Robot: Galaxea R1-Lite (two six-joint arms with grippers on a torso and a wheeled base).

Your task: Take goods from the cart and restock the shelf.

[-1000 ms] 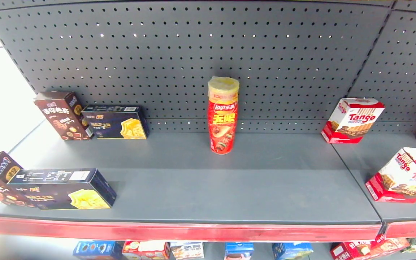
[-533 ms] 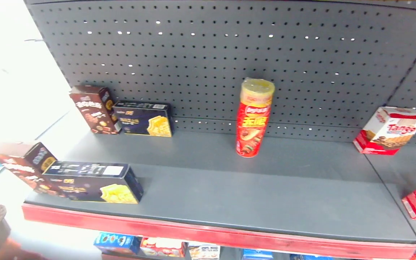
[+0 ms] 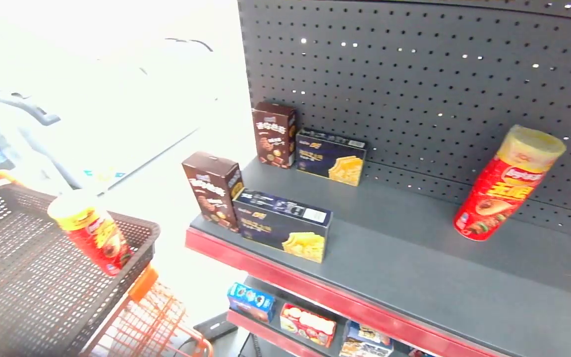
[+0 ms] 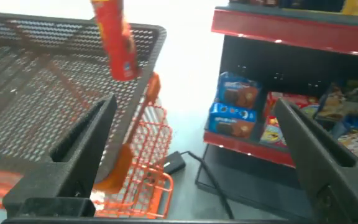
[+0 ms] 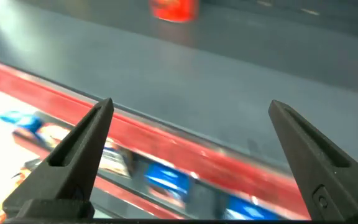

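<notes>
Grey pegboard backs the shelf [image 3: 414,267] in the head view, where one stocked can [image 3: 506,186] stands and a cart can [image 3: 92,233] waits in the black basket [image 3: 13,297]. From the left wrist, the left jaws gape wide and hold nothing, with the cart can [image 4: 114,40] ahead of them and well apart. From the right wrist, the right jaws are just as wide and empty, facing the shelf's red edge. The left jaws should probably straddle the can's middle squarely before closing.

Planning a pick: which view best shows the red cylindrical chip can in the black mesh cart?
Head view: the red chip can shows whole. Left wrist view crops its top; right wrist view faces the shelf.
</notes>
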